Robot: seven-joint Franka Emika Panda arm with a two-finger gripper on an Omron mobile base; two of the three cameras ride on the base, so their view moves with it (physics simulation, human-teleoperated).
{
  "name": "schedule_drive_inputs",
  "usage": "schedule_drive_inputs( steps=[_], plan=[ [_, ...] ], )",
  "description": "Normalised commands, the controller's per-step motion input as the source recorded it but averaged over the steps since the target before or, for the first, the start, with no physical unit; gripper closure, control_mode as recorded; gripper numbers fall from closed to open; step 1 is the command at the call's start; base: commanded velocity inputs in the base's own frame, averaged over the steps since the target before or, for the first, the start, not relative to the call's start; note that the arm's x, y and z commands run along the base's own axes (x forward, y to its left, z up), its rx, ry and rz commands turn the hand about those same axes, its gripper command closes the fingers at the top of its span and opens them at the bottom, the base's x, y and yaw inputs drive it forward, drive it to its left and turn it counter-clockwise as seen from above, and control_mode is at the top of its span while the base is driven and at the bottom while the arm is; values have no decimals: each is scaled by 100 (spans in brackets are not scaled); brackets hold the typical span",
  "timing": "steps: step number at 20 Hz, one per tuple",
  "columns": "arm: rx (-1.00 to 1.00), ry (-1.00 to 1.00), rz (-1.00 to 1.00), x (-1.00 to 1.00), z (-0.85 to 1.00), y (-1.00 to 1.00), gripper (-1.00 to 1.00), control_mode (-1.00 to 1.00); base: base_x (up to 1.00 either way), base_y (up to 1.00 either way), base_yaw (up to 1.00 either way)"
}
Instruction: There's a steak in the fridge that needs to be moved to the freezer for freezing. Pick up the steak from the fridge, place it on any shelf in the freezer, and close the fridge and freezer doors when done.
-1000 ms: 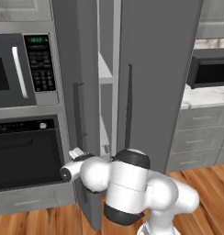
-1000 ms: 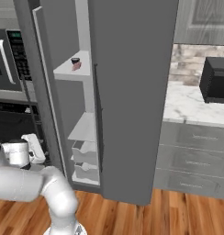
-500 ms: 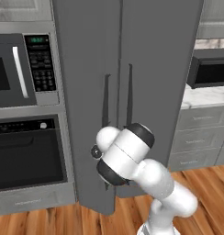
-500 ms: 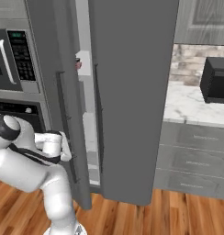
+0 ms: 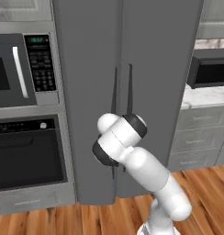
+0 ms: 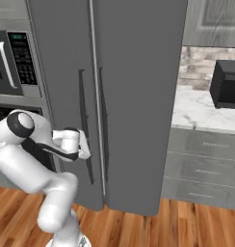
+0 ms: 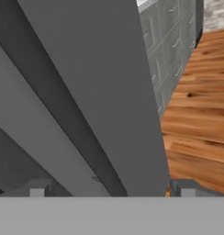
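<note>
Left base view. We saw the right door lying flush and the left door still slightly ajar, their two long dark handles running vertically side by side along the centre seam. The arm stood directly in front of that seam, its wrist hiding the lower stretch of the handles, so from here we could not tell how the hand stood. The oven lay to the left, well apart from the arm.

Right base view. We found the hand held level and pointing at the narrower door, just beside the lower part of its handle; whether it touched the panel we could not tell. The seam lay just to the hand's right, and the wider door beyond it. Each handle's long axis was upright, crossing the direction in which the hand pointed.

Hand view. We saw the two fingertips set wide apart with nothing between them but grey door surface close ahead; the hand was open and empty. A dark bar, which we took for a handle, crossed the view on a slant, the camera being rolled.

The steak lay out of sight behind the panels, so which compartment held it we could not tell. With the left door not quite shut, we judged that a last push remained.
</note>
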Motion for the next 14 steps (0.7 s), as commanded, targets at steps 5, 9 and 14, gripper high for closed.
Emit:
schedule_drive_inputs(
  steps=[5, 9, 14],
  plan=[
    [-13, 0, -9, 86, 21, -6, -100, -100, 0, 0, 0],
    [-12, 1, -13, 88, 24, 0, -100, -100, 0, 0, 0],
    [-11, 8, -15, 100, 20, 0, -100, -100, 0, 0, 0]
  ],
)
